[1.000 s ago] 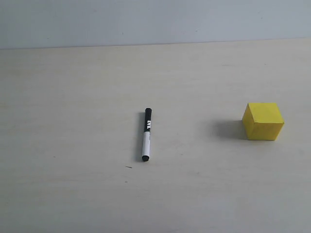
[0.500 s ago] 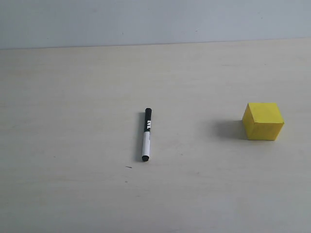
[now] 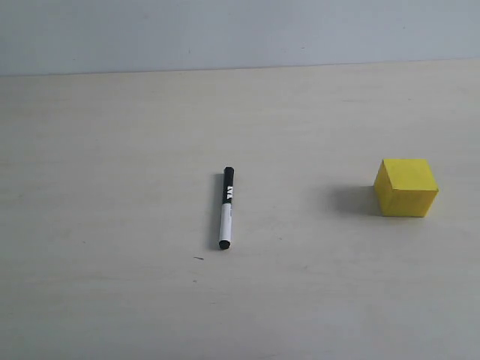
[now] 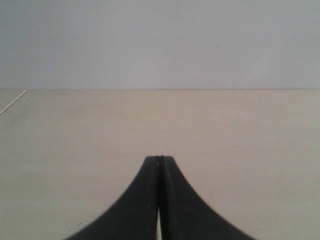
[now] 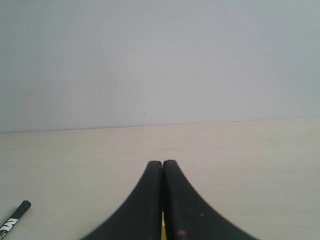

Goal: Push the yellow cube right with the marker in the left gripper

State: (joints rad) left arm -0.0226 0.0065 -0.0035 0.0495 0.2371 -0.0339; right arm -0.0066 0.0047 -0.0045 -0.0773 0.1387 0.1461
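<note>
The marker (image 3: 226,208) lies flat on the pale table near the middle of the exterior view, black cap pointing away; its capped end also shows in the right wrist view as the marker (image 5: 14,217). The yellow cube (image 3: 406,187) stands well to the marker's right, apart from it. A thin yellow sliver of the cube (image 5: 162,225) shows through the slit behind the right fingers. Neither arm appears in the exterior view. My left gripper (image 4: 160,159) is shut with nothing between its fingers. My right gripper (image 5: 162,163) is shut and empty too.
The table (image 3: 112,187) is pale wood-grain and meets a plain grey-white wall at the back. A thin light line (image 4: 12,101) crosses the table's far corner in the left wrist view.
</note>
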